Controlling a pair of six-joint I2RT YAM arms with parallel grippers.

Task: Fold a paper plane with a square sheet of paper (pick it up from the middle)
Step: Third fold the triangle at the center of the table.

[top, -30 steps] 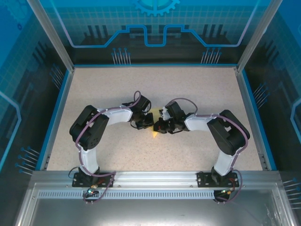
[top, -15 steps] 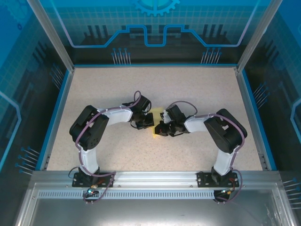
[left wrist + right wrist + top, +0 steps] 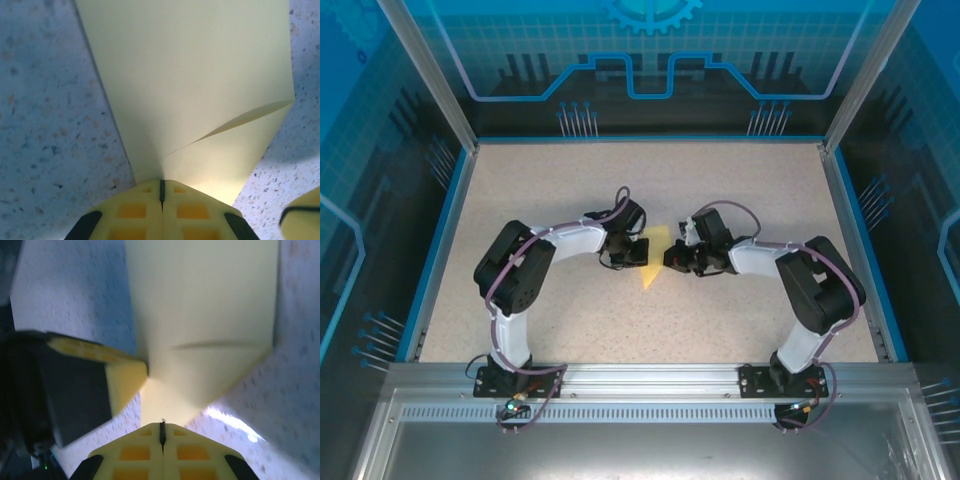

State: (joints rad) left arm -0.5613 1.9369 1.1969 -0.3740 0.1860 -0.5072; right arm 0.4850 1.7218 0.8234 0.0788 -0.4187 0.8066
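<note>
Right end effector moves clear while left end effector presses its closed tips on the folded sheet of paper [image 3: 190, 90], seemingly steadying it for creasing.

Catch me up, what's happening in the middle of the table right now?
The left hand and right hand are at the pale-yellow sheet of paper, which is partly folded, with a crease and a pointed near end. Both hands are shut, the left one's tips on the paper, the right one off it and holding nothing. No finished plane yet.
</note>
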